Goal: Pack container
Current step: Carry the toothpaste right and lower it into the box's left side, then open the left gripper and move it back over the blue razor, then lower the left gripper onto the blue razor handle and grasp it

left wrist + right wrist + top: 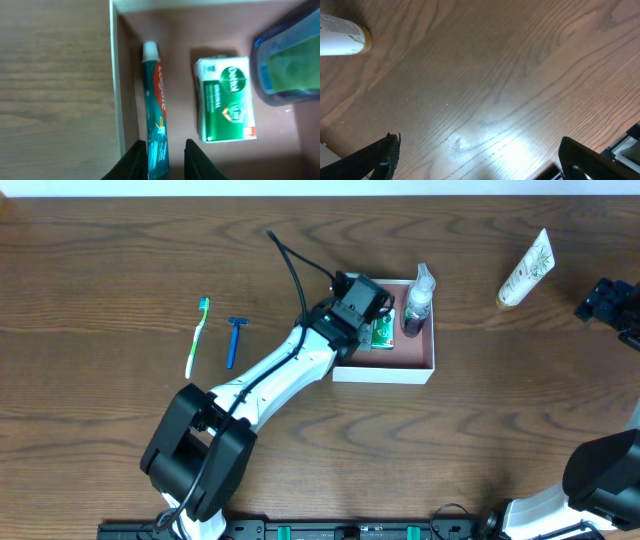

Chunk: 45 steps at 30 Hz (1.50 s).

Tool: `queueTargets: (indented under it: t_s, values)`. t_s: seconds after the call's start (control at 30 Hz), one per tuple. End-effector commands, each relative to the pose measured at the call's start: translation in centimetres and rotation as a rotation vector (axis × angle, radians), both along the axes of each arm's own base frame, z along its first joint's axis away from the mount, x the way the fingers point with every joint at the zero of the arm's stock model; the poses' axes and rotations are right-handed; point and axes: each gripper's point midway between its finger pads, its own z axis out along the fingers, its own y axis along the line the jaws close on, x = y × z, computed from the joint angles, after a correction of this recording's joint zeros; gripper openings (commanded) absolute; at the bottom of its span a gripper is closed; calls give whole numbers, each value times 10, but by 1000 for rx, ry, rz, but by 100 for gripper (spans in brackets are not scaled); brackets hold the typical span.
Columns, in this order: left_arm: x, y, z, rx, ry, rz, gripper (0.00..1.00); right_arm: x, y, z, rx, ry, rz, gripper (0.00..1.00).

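Observation:
The container [385, 374] is a shallow white box with a dusty-pink inside, at mid table; its white wall also shows in the left wrist view [116, 75]. Inside it lie a teal and red toothpaste tube [156, 100], a green soap box [227, 97] and a purple-tinted pump bottle [417, 305]. My left gripper [362, 305] hangs over the box's left part. Its fingers [165, 155] straddle the tube's lower end: the left finger is against the tube, the right finger stands apart. My right gripper [608, 302] is wide open and empty over bare wood [480, 160].
A white lotion tube [527, 268] lies at the back right, also in the right wrist view [340, 41]. A green and white toothbrush [197, 335] and a blue razor [235, 340] lie to the left of the box on the wooden table.

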Motion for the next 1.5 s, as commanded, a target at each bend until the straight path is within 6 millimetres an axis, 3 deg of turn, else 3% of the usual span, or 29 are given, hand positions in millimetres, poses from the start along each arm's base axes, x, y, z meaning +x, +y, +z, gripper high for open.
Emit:
queueTargets:
  t_s: [0.0,0.13,0.2,0.27,0.47,0.6,0.9,1.07,1.47]
  values:
    - [13,-5,72,-52,-117,-12,33,-1,-2,0,-2,-3,-19,99]
    - [4,9,128,-45,-171,-52,42,-1,-2,0,-2,-3,-19,99]
    - [0,29,145,-29,-188,-39,43,-1,-2,0,-2,-3,-19,99]
    - [-1,65,151,14,-173,30,43,-1,-2,0,-2,-3,-19,99]
    - [-4,174,123,123,12,240,43,-1,-2,0,-2,-3,-19,99]
    - [-3,206,95,118,113,212,48,-1,-2,0,-2,-3,-19,99]
    - [2,240,28,157,262,176,56,-1,-2,0,-2,-3,-19,99]
    - [2,230,-3,124,350,91,57,-1,-2,0,-2,-3,-19,99]
    - [3,234,-60,143,473,89,57,-1,-2,0,-2,-3,-19,99]
